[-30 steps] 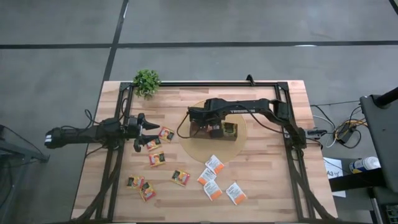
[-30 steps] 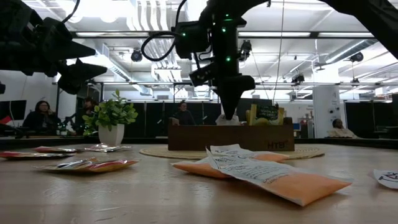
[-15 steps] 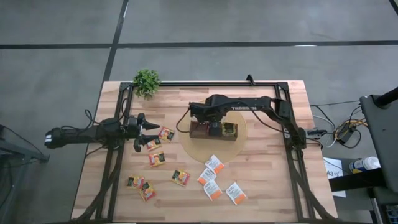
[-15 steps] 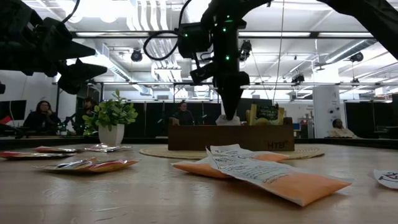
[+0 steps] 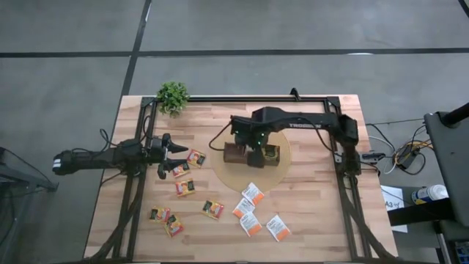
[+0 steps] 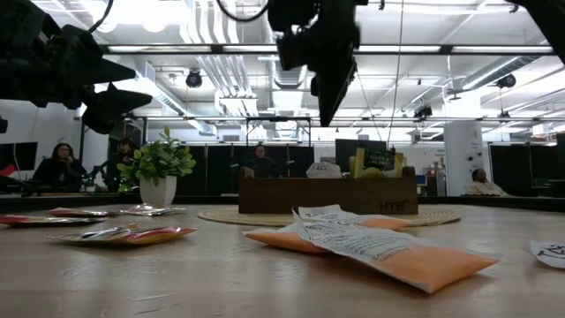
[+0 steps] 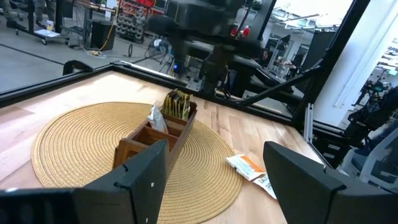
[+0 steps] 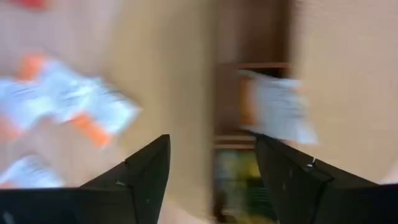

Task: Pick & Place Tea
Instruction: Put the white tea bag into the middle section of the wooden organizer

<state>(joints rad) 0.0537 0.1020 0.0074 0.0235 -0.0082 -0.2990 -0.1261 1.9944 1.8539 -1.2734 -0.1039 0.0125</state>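
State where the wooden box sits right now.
In the high view, the wooden box sits on the round woven mat, right of table centre, beneath the right gripper.

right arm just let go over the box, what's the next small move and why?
Probably swing the right gripper toward the white-orange sachets lying in front of the mat. Its fingers are open and empty above the wooden box, where a white sachet already sits in a compartment, while several more wait on the table.

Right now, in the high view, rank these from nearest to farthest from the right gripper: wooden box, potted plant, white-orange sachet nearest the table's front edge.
1. Wooden box: directly beneath the right gripper, on the round mat.
2. White-orange sachet: toward the front edge.
3. Potted plant: far back-left corner.
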